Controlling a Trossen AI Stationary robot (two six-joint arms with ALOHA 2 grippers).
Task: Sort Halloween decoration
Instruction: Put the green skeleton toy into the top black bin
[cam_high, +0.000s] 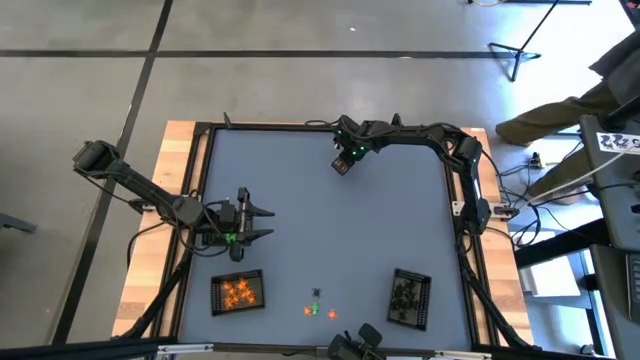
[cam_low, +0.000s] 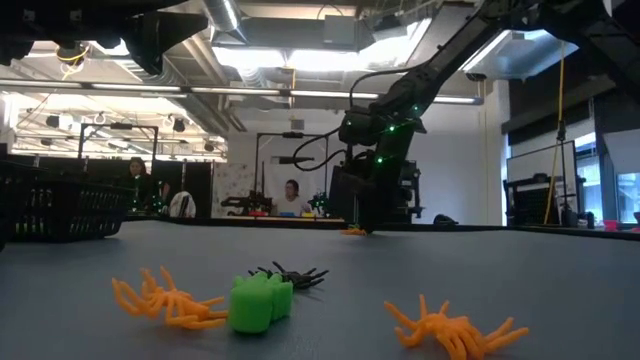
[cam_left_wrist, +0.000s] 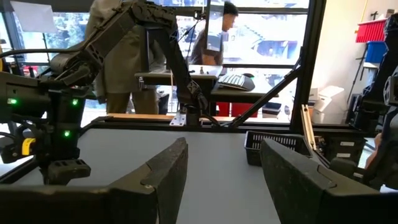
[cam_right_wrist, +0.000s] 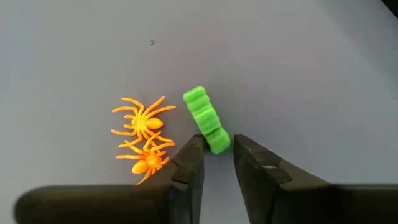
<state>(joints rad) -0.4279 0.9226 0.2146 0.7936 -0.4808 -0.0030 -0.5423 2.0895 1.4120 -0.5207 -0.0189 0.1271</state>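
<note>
Progress check: I'd call this about halfway, maybe a bit past. Looking straight down, the tray on the left (cam_high: 215, 294) already has a heap of orange bits in it, and the tray on the right (cam_high: 395, 287) holds a bunch of dark ones, so a good chunk of the sorting looks done. Still loose: a little cluster on the table (cam_high: 300, 200) between the two trays near the front edge. From table height it reads as an orange spider (cam_low: 165, 300), a green trinket (cam_low: 258, 302), a black spider (cam_low: 292, 274) just behind that, and another orange spider (cam_low: 450, 325) off to the side. There's a second stray group at the far side, right under the right gripper (cam_high: 342, 165). Its wrist cam shows a green piece (cam_right_wrist: 205, 118) lying beside two orange spiders (cam_right_wrist: 142, 124) that touch each other. The fingers there are only narrowly apart, with the near end of the green piece sitting right at the tips. I can't say it's actually pinched; it looks more like lined up for a grab, so green seems to be the current job. The left gripper (cam_high: 268, 222) hangs over the left side of the table above the orange tray, fingers about half open with nothing between them. So I count seven or so pieces left, both clusters mixed colours.
</note>
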